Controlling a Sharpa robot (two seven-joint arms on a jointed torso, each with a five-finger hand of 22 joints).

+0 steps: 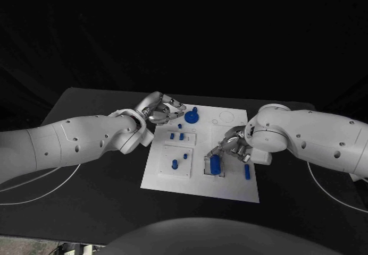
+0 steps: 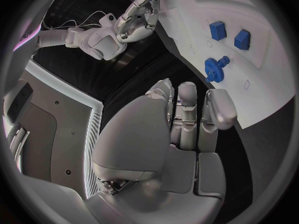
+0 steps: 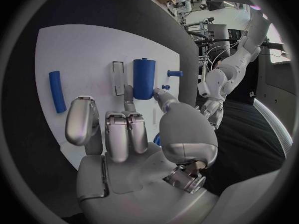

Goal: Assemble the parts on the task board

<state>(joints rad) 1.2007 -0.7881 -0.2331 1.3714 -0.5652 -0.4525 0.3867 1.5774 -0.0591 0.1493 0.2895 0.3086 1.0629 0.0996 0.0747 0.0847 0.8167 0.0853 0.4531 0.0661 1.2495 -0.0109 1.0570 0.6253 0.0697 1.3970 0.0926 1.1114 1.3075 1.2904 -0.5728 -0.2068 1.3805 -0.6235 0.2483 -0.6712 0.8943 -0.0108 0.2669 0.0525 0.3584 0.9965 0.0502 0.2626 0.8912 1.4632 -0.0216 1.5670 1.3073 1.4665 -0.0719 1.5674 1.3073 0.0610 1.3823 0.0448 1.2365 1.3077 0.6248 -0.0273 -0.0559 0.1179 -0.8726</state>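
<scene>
Over task board [image 1: 201, 178] middle, right hand [image 1: 232, 146] hovering, fingers [image 3: 118, 134] spread, grasping nothing. Blue cylinder [image 1: 215, 165] lying just beyond fingertips, long axis along hand. Left hand [image 1: 162, 110] curling loosely, empty, beside blue gear [image 1: 191, 117], farther off.

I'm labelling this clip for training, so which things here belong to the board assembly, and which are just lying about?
Job:
task board
blue gear
two blue blocks
large blue cylinder
blue rod
left hand
right hand

Lying about:
white cables on the black table
</scene>
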